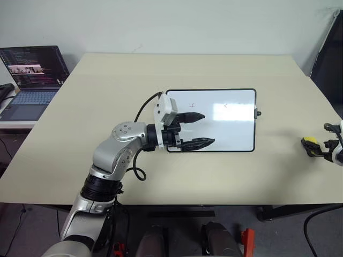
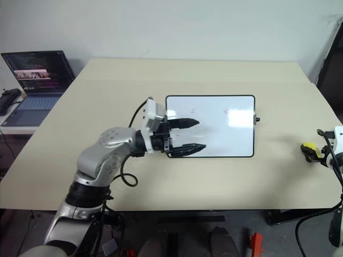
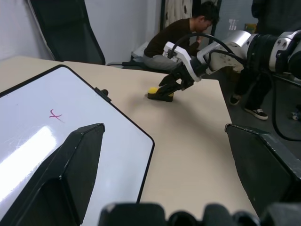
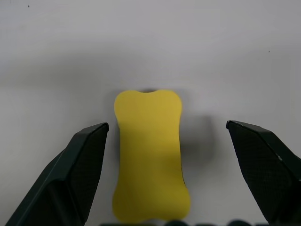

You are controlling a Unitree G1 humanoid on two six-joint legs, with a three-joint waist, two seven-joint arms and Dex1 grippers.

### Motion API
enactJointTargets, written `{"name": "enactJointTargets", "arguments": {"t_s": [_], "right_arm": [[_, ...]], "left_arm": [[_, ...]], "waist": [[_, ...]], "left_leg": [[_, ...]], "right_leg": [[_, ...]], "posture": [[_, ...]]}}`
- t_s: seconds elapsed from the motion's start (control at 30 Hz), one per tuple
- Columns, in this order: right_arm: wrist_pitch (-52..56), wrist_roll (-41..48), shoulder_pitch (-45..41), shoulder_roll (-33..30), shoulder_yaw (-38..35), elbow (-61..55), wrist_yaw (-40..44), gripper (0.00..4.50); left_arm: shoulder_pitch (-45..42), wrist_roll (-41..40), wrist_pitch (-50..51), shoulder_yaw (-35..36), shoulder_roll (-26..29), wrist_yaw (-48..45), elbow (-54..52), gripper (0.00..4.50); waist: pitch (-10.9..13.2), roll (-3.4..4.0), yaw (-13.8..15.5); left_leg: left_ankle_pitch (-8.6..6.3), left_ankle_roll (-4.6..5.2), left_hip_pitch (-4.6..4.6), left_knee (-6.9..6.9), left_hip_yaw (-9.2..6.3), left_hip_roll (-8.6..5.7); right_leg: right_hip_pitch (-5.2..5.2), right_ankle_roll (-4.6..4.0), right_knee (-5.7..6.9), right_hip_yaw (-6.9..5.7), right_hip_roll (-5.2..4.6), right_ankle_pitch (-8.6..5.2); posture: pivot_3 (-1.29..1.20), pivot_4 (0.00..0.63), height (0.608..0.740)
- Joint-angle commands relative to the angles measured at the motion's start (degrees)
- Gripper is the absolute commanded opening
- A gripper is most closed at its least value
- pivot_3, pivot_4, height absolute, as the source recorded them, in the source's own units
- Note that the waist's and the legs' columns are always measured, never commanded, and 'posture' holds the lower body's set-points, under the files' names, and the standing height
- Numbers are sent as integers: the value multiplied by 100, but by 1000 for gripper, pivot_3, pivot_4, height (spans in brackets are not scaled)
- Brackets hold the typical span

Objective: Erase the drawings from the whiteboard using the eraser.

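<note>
up close, right claw spread astride eraser, left wrist catches a seated person

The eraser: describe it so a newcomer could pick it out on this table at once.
Start at the beige table and find the whiteboard near its middle. Look well past the board's right short side, near the table's right edge, where the open right gripper straddles the eraser. It is a small bright yellow bone-shaped block, the only yellow thing there.

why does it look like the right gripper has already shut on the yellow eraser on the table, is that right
Not shut. The right wrist view shows the right gripper open, its black fingers standing apart on either side of the small yellow bone-shaped eraser, which lies on the beige table.
</note>
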Motion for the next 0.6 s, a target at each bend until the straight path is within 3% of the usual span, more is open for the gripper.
{"name": "enactJointTargets", "arguments": {"t_s": [0.03,0.27,0.47,0.6], "right_arm": [[-14,-37,-76,-165,-20,-100,32,3865],[62,-56,-21,-164,3,-97,43,1424],[213,185,206,-158,-152,-713,288,1259],[880,662,762,-192,-382,-2668,532,1259]], "left_arm": [[-195,41,-44,-65,-106,61,-89,4500],[-430,-7,260,27,-109,221,-138,4500],[-425,-3,233,85,-37,187,-39,4500],[-356,93,69,168,161,97,103,4500]], "waist": [[0,0,0],[0,0,-5],[0,0,-2],[0,4,-11]], "left_leg": [[0,0,0,0,0,0],[0,0,1,0,-1,0],[0,0,1,0,-2,0],[0,0,1,0,-3,1]], "right_leg": [[0,0,-1,0,0,0],[0,3,1,-1,0,-2],[0,2,1,-1,0,-1],[0,8,3,-1,0,-4]], "posture": [[0,150,740],[0,150,740],[0,150,740],[0,150,740]]}}
